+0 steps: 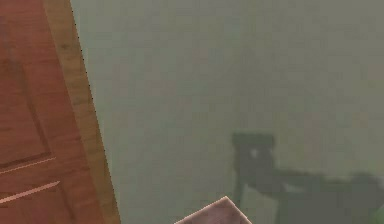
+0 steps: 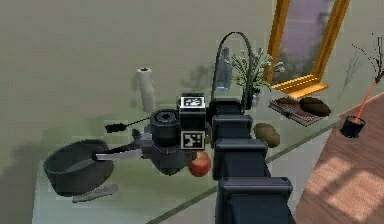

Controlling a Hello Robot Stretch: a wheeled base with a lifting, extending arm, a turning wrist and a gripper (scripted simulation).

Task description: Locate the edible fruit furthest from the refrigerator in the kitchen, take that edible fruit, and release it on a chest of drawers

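In the arm side view's left, a dark round metal pan [image 2: 78, 170] sits on the pale green counter [image 2: 60, 205]. The gripper [image 2: 110, 141] is at its rim, thin fingers pointing left. You cannot tell how the fingers are set or whether they hold anything. The small round red fruit [image 2: 200, 165] lies right of the gripper's body, lower down, against the dark square arm bar [image 2: 240, 160]. It sits behind the fingertips, so you likely need to pull in and shift right.

Dark pan [image 2: 72, 170] just beside fingers [image 2: 125, 125], red fruit [image 2: 200, 166] near them, grey utensil on counter [image 2: 140, 205] beside the pan
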